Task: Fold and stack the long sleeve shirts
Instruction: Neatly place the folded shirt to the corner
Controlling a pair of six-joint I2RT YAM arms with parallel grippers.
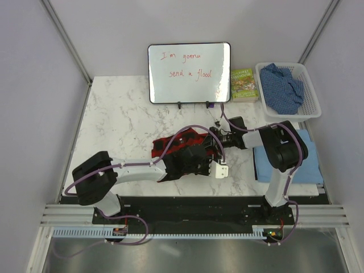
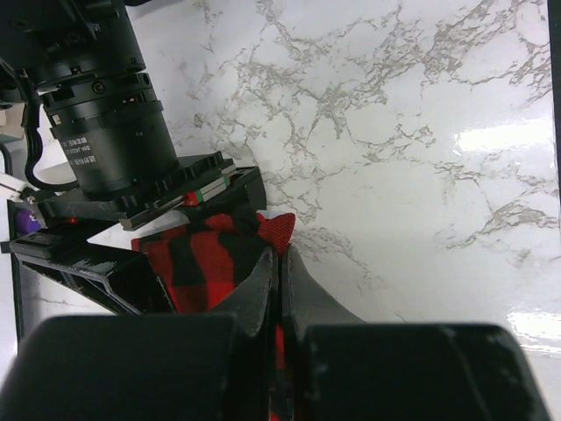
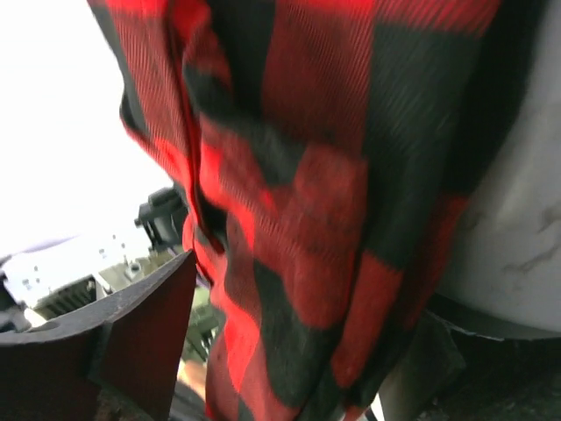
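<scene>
Most of the red-and-black flannel (image 1: 166,147) lay hidden beneath both arms, which met low over it at the centre of the table (image 1: 125,125). The left gripper (image 2: 279,256) was pressed together, pinching a fold of cloth. Flannel filled the gap of the right gripper (image 3: 298,324); whether it gripped could not be told.

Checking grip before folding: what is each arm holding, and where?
The left fingers pinch the flannel by an edge; it hangs between the right fingers, grip unclear.
</scene>
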